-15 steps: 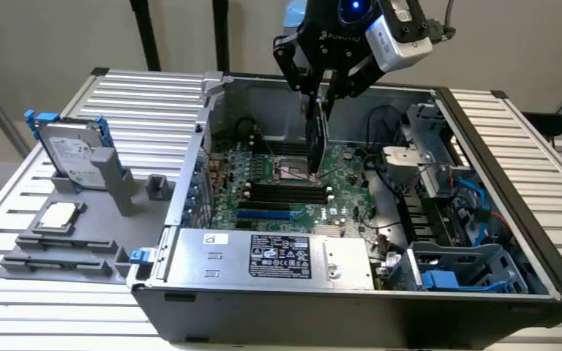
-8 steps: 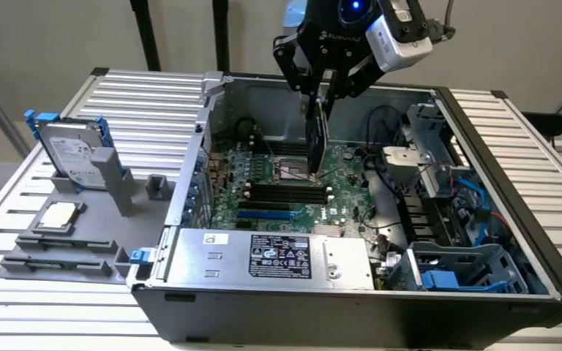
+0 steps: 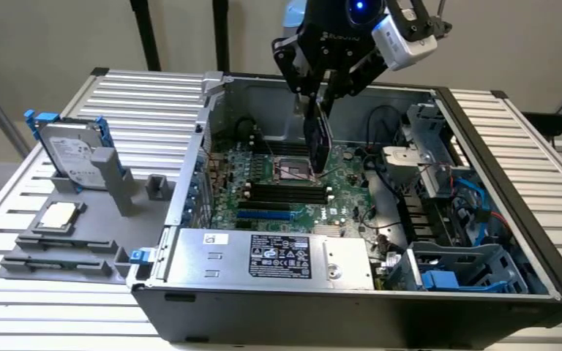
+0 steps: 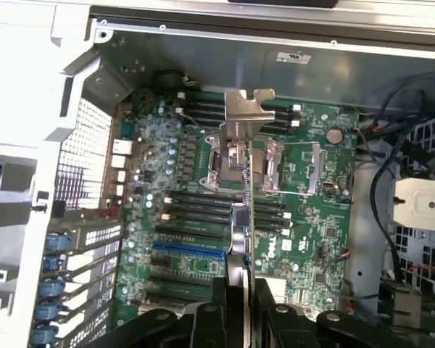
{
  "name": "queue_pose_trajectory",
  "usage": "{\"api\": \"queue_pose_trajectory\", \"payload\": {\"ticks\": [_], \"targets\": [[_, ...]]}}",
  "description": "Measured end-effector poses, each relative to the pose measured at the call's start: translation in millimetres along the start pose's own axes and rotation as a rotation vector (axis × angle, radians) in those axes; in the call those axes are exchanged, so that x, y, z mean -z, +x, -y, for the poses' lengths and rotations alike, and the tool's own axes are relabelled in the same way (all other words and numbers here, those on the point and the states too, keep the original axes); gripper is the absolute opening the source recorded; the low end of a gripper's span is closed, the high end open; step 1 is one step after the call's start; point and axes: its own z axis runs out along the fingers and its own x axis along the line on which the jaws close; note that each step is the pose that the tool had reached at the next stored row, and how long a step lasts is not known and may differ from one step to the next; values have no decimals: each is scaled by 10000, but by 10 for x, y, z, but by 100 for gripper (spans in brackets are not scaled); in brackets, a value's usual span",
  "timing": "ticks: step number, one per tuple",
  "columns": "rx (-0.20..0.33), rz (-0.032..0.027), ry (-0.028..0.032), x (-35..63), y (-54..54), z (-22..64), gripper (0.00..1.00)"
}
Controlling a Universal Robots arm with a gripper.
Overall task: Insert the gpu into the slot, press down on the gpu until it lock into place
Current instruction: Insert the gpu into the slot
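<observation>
Alu slat table [image 3: 544, 146], gpu [image 3: 317, 146] in pincer [image 3: 320, 99]

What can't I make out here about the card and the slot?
- Contacts under the card: exterior view, dark and too small; wrist view sees it edge-on.
- Gap from card to blue slot: neither view looks side-on.
- Where the gripper meets the card: exterior view, black against black.

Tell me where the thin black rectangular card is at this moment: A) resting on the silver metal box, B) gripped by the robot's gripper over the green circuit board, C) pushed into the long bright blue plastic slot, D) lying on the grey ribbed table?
B: the gripper clamps the thin black rectangular card upright over the green circuit board, clear of the long bright blue plastic slot.
</observation>
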Motion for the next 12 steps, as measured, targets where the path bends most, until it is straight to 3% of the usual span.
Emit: {"api": "queue_pose_trajectory", "payload": {"ticks": [12], "targets": [[2189,-168,88,-3,0,0,26]]}}
